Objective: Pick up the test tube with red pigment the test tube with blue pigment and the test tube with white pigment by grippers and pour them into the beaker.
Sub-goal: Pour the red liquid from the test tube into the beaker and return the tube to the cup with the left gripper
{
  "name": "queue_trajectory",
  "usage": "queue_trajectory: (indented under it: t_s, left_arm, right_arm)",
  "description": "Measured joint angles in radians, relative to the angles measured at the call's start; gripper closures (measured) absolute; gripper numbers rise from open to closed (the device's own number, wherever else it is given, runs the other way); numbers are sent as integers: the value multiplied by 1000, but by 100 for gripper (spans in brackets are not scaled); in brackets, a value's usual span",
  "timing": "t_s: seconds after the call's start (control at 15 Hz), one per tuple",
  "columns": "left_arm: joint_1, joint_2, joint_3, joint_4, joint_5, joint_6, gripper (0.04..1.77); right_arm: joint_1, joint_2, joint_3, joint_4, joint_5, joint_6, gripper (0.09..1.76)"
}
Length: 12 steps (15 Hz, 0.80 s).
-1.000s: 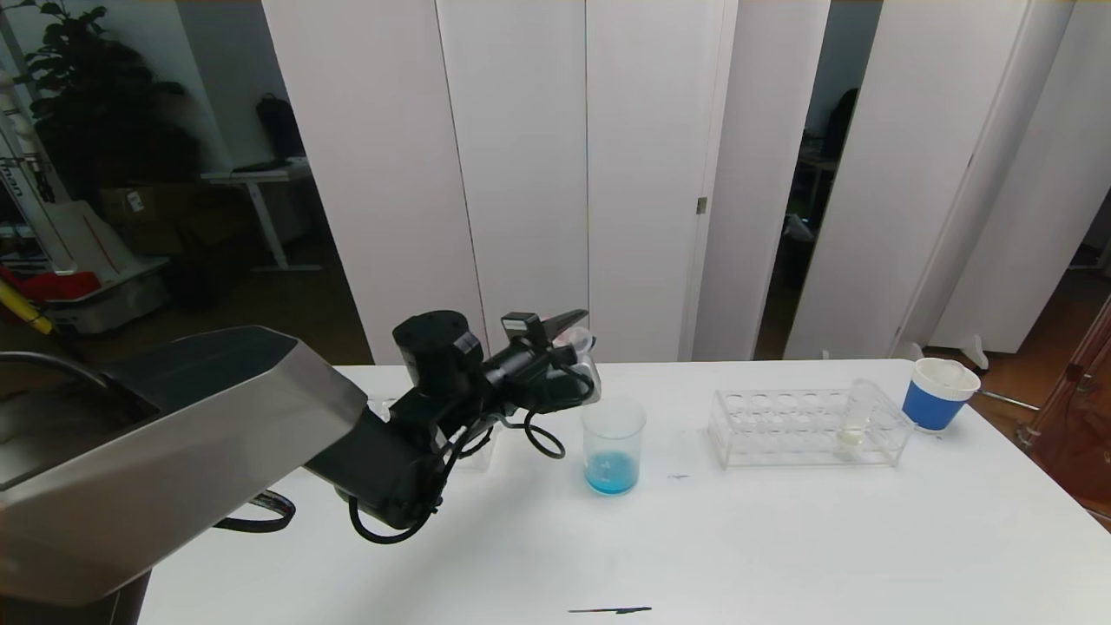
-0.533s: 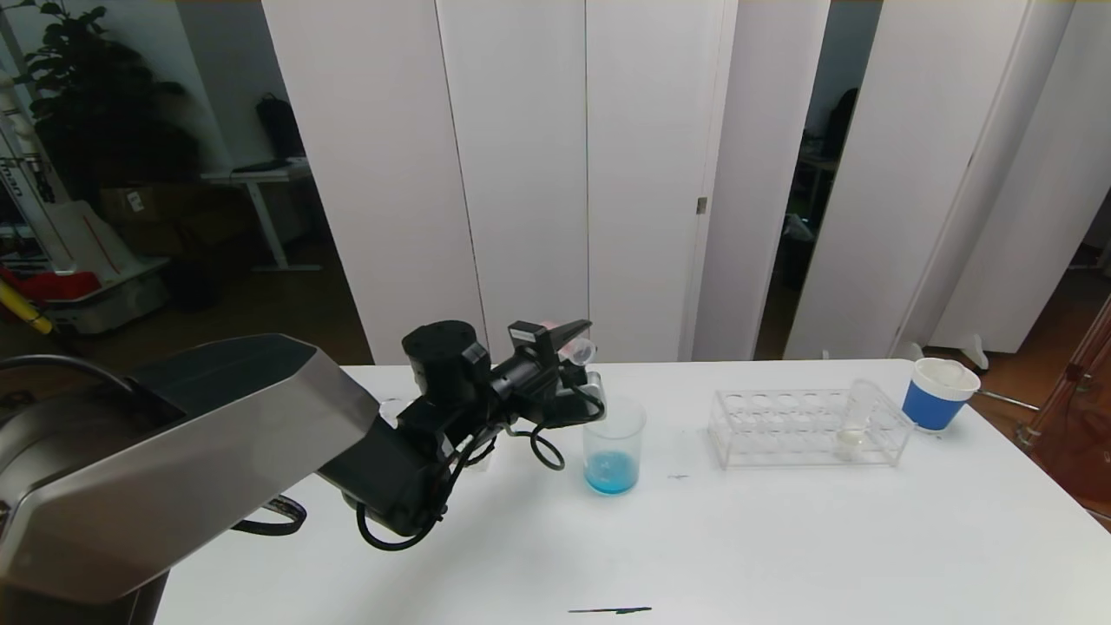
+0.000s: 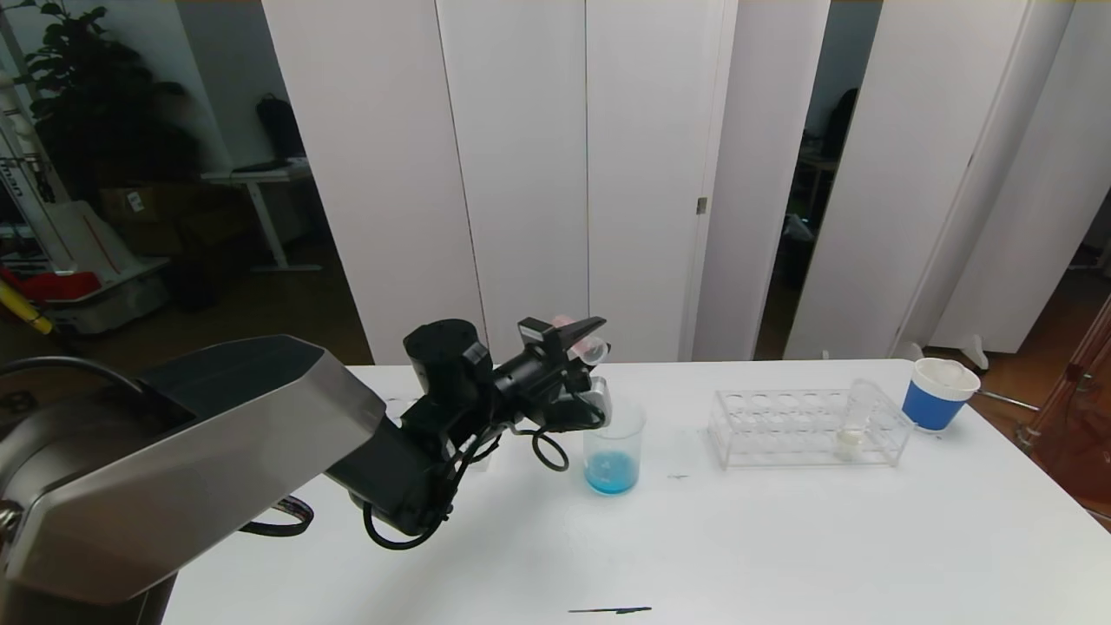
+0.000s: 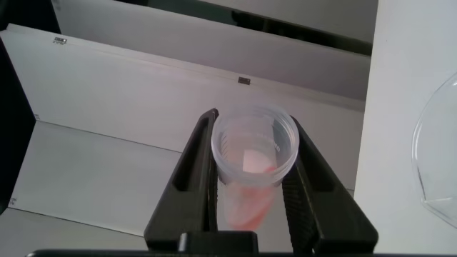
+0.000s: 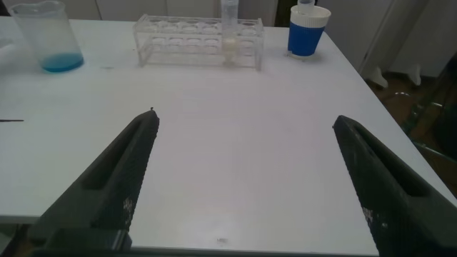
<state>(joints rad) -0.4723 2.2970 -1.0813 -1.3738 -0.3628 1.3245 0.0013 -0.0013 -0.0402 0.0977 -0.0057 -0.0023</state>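
My left gripper is shut on the test tube with red pigment, which lies tilted with its open mouth just above and behind the left rim of the beaker. The left wrist view looks into the tube's mouth, with pink-red liquid inside and the beaker's rim to one side. Blue liquid covers the beaker's bottom. The test tube with white pigment stands in the clear rack. The test tube with blue pigment is out of view. My right gripper hangs open over the near table.
A blue-banded white paper cup stands at the back right, beyond the rack. A thin dark mark lies near the table's front edge. White partition panels stand behind the table.
My left gripper has moved slightly right with the red tube, bringing its mouth closer to the beaker's rim. Nothing else has moved.
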Motion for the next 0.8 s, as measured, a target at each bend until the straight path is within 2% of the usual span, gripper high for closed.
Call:
queue_trajectory:
  t_s: [0.13, 0.33, 0.8]
  left_arm:
    - [2, 13, -9, 0, -26, 5, 121]
    - [-2, 35, -49, -6, -29, 63, 121]
    - [-5, 77, -83, -41, -47, 114, 121]
  right_arm:
    - [0, 0, 0, 0, 0, 0, 10]
    - [0, 0, 0, 0, 0, 0, 10]
    - [0, 0, 0, 0, 0, -1, 10]
